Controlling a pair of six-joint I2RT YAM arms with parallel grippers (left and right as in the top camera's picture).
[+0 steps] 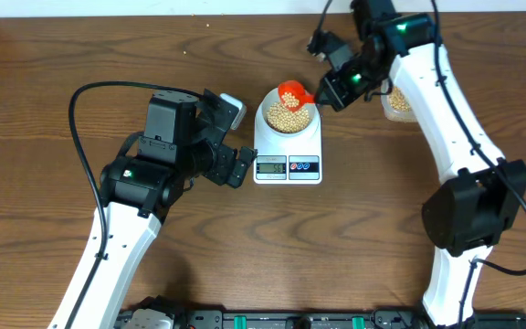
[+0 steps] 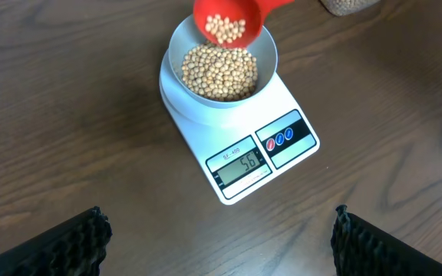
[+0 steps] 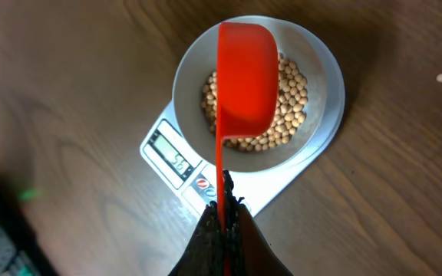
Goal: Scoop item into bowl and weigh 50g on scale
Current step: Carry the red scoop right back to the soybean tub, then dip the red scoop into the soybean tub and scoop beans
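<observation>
The white scale [image 1: 288,146] [image 2: 240,138] [image 3: 186,172] stands mid-table, display facing the front edge. On it sits the pale bowl [image 1: 288,114] [image 2: 221,65] [image 3: 313,54], partly filled with tan beans [image 2: 219,73] [image 3: 290,100]. A red scoop [image 1: 293,94] [image 2: 229,27] [image 3: 245,77] hangs tilted over the bowl with a few beans in it. My right gripper [image 1: 330,91] [image 3: 225,203] is shut on the scoop's thin handle. Left of the scale, my left gripper [image 1: 236,137] [image 2: 221,230] is open and holds nothing, its fingers [image 2: 67,245] wide apart over bare wood.
A clear tub of beans [image 1: 396,102] [image 2: 347,6] stands at the back right, behind the right arm. The left arm's body lies left of the scale. A dark rail runs along the table's front edge [image 1: 272,320].
</observation>
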